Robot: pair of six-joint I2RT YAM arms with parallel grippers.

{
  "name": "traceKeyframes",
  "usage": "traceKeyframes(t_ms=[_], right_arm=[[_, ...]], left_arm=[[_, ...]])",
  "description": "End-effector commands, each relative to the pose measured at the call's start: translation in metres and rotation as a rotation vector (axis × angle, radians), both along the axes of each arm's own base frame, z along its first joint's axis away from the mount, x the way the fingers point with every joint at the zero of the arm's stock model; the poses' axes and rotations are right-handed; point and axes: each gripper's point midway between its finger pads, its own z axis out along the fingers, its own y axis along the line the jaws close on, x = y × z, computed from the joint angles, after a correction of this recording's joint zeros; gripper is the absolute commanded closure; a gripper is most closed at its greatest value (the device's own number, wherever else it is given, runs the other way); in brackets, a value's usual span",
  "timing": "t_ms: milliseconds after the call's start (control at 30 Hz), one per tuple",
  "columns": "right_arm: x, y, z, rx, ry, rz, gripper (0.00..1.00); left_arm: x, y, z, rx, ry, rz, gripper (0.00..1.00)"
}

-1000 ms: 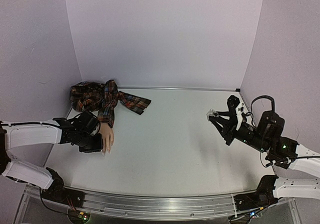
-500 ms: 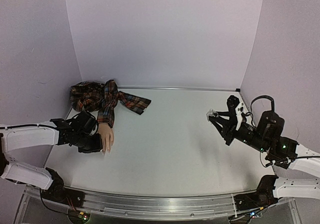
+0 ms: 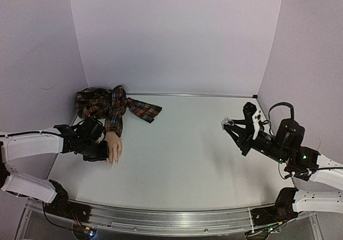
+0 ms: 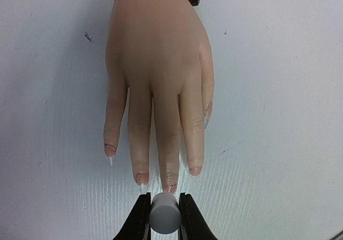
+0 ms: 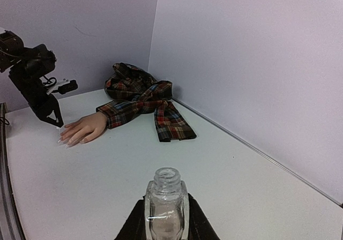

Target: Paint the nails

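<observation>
Two robot arms work at a white table (image 3: 182,159). At its left side a flesh-coloured mannequin hand (image 4: 155,74) lies palm down, with a plaid sleeve (image 3: 115,109) bunched behind it. Its nails (image 4: 170,188), tiny, pale and glossy, tip fingers that point toward the near edge. The left gripper (image 4: 164,224) hangs just over the middle fingertip, its fingers pinching a round white cap (image 4: 164,212); any brush beneath is hidden. Well apart on the right, the right gripper (image 5: 166,224) is clamped on an uncapped clear bottle (image 5: 166,197), held upright. The nails look hard and slick, the hand light and easily nudged. They are probably best touched by bristle only, never gripped.
</observation>
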Motion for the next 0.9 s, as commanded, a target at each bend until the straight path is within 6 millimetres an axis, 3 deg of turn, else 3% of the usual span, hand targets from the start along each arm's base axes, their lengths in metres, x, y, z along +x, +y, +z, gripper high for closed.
traceKeyframes(t_ms=[0, 867], right_arm=[[0.000, -0.002, 0.017, 0.053, -0.034, -0.003, 1.00], [0.001, -0.001, 0.015, 0.046, -0.028, -0.004, 1.00]], left_arm=[[0.014, -0.006, 0.012, -0.016, -0.056, -0.006, 1.00], [0.002, -0.004, -0.009, -0.033, 0.002, 0.010, 1.00]])
